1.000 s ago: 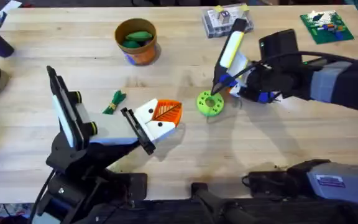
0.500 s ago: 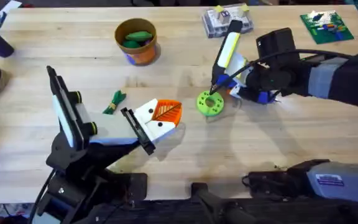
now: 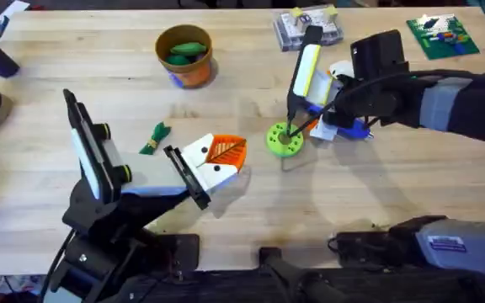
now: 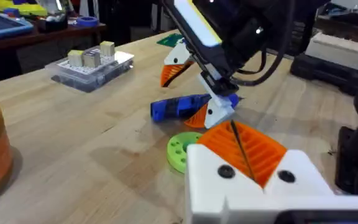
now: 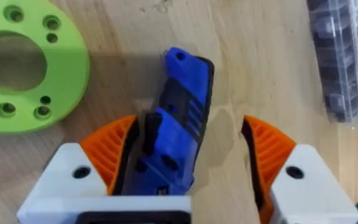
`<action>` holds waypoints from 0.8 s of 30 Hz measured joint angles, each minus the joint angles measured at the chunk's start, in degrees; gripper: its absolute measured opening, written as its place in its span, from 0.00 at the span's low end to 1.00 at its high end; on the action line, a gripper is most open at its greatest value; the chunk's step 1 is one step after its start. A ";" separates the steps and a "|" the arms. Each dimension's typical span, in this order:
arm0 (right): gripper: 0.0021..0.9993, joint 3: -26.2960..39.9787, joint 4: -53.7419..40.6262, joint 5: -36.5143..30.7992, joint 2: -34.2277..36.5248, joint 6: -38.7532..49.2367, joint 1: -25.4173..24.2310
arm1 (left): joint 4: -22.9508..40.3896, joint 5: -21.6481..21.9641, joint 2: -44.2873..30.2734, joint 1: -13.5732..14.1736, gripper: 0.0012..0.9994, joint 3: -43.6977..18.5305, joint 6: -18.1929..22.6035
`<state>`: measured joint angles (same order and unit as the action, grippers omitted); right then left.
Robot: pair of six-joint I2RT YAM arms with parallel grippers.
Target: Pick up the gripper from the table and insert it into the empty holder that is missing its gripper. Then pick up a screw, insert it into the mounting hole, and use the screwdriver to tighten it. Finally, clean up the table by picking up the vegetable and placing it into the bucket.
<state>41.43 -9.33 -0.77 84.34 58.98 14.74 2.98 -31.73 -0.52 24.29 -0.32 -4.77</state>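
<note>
Right arm (image 3: 445,105) raised, screwdriver (image 3: 304,76) flat on the table.

- The table (image 3: 377,202) is pale wood with visible grain, a smooth satin finish.
- The green disc (image 3: 284,140) at the table's centre looks like matt printed plastic, bored with holes.
- The gripper (image 3: 217,158), at nine o'clock from the disc, has a matt white plastic body and a ribbed orange finger.
- The bucket (image 3: 184,55), toward eleven o'clock, is smooth orange plastic with a mustard rim.
- The screw box (image 3: 308,25) at twelve o'clock is clear glossy plastic.
- The screwdriver (image 5: 178,134) has a blue plastic handle with moulded ridges.
- The right gripper (image 5: 188,162) carries orange ribbed pads (image 5: 267,149) on white plastic.
</note>
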 joint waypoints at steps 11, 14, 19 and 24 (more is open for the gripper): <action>1.00 -1.97 -2.08 0.12 -16.43 -16.18 2.25 | 0.00 0.00 -0.02 0.00 0.01 0.00 0.01; 1.00 -1.95 -2.90 0.14 -24.14 -26.67 2.28 | 0.00 0.00 0.01 0.00 0.01 0.00 0.02; 1.00 -1.96 -6.72 0.17 -32.89 -39.86 2.28 | 0.00 0.00 0.01 0.00 0.01 0.00 -0.01; 1.00 -1.97 -10.86 0.18 -38.35 -46.67 2.28 | 0.00 0.00 0.01 0.00 0.01 0.00 -0.01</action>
